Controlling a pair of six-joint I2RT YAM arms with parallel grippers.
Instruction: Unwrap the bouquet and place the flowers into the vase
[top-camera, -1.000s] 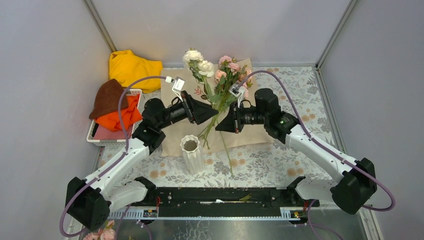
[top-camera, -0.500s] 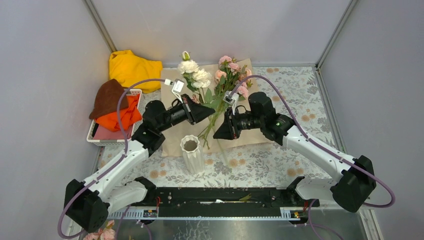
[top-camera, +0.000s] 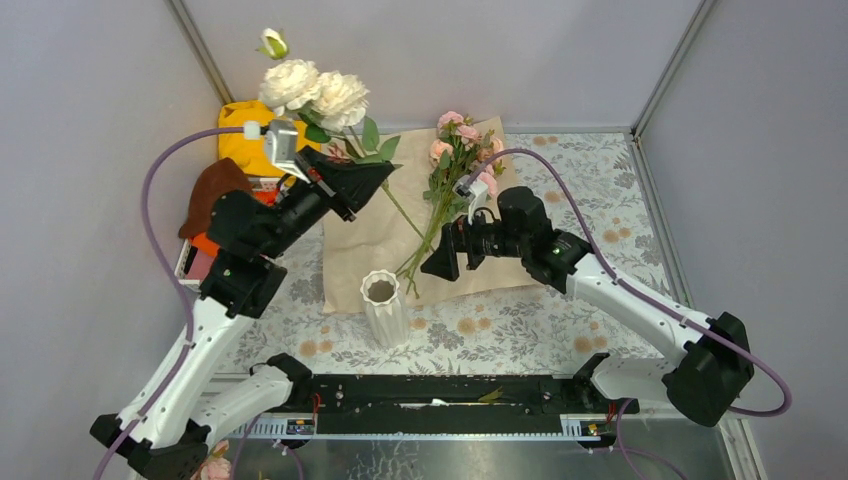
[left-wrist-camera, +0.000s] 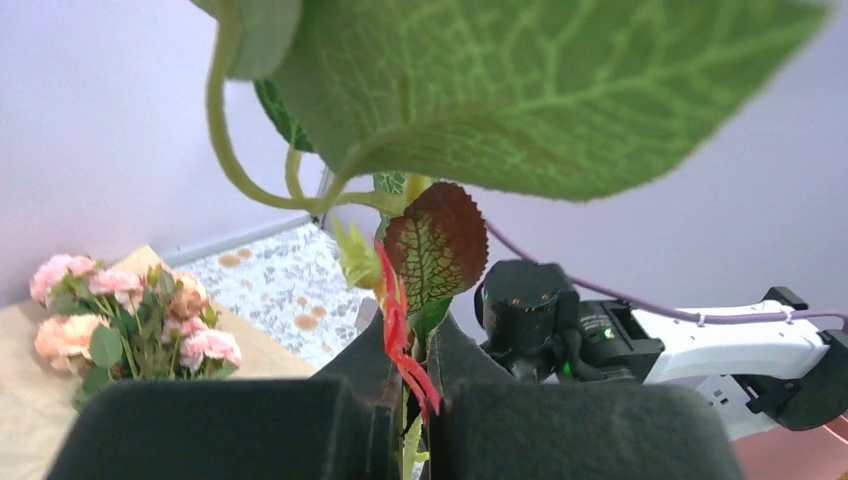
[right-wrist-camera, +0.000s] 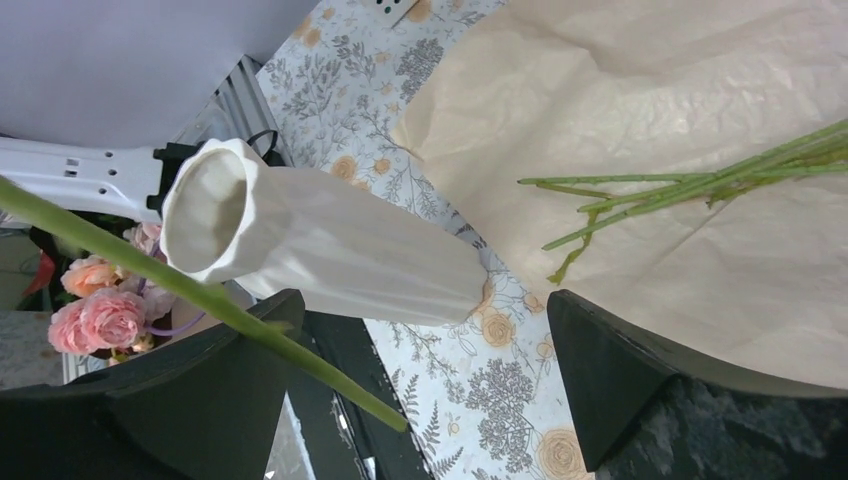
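Grey-walled floral tabletop: left gripper jaws pinch the cream roses by the stem, holding them high toward the far-left corner, probably so the stem can clear the vase mouth. Right gripper gapes wide, gripping nothing, over the kraft paper beside the pink flowers. The ribbed vase stands upright at the paper's near edge.

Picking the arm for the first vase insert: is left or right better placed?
Left, probably. The left gripper is shut on the stem of the cream roses, held up off the kraft paper, not far from the vase. The right gripper is open and empty; the pink flowers lie on the paper.
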